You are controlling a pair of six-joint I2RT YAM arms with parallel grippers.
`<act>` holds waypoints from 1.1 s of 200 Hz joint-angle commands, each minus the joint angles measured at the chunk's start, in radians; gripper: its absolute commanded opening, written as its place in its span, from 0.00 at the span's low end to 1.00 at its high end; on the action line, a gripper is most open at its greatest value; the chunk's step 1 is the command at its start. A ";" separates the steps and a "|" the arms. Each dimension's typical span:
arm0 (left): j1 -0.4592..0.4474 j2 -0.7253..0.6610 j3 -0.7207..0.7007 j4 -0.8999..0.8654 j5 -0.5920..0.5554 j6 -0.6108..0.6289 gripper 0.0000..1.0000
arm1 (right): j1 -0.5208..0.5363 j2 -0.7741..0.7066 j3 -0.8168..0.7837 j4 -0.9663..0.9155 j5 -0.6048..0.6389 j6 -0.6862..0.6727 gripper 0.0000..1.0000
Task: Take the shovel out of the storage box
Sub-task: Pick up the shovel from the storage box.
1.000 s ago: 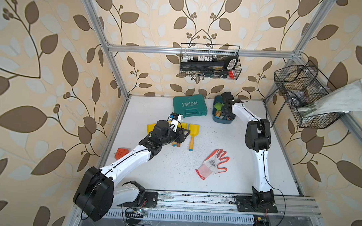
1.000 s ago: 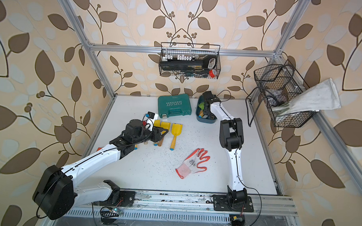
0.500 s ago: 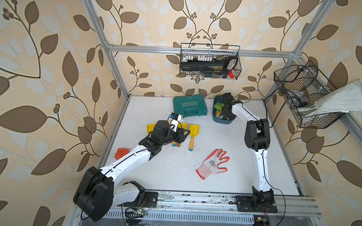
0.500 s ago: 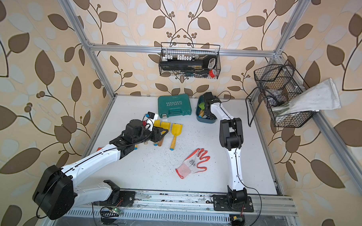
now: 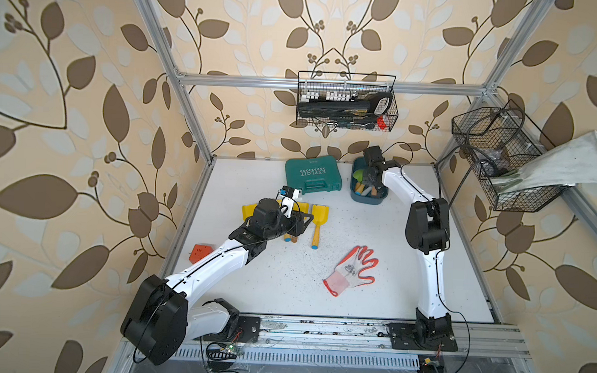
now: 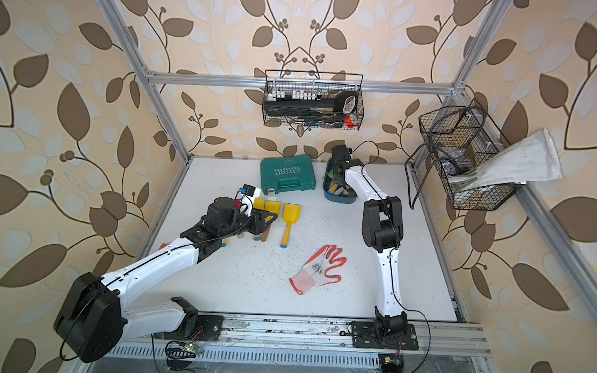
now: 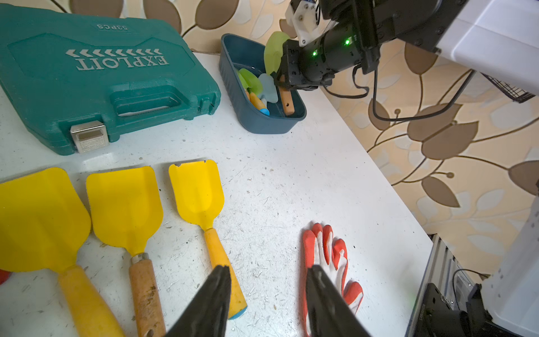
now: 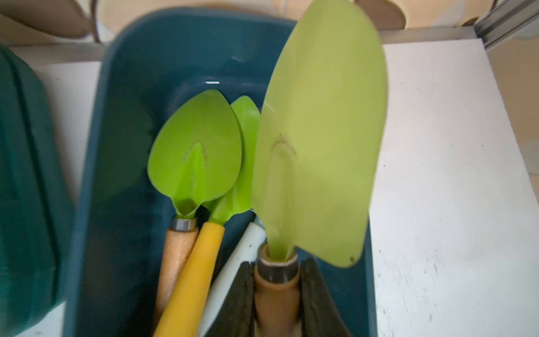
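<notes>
Glove: lies flat near the front of the white table, out of the way.
Left gripper: fingers apart, holding nothing, by the yellow shovels lined up in a row.
Storage box: at the back, just beside the teal case.
Right gripper: squeezed on the brown handle, close to the blade, likely so it won't slip.
Shovel: pale green, handle in the box, blade tipped up above the rim, I think ready to lift.
</notes>
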 commanded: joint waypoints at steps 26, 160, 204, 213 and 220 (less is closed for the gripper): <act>-0.007 -0.014 0.024 0.012 -0.013 -0.013 0.47 | 0.013 -0.142 -0.104 0.064 0.024 -0.007 0.15; -0.008 0.045 0.066 -0.009 0.052 -0.059 0.50 | 0.241 -0.817 -0.757 0.184 -0.105 0.060 0.16; -0.009 0.045 0.030 0.084 0.122 -0.036 0.52 | 0.276 -1.016 -0.989 0.342 -0.277 0.108 0.16; -0.009 0.046 0.024 0.103 0.138 -0.029 0.52 | 0.279 -1.042 -1.023 0.374 -0.305 0.116 0.15; -0.008 0.045 0.019 0.117 0.150 -0.026 0.53 | 0.282 -1.060 -1.048 0.402 -0.326 0.119 0.15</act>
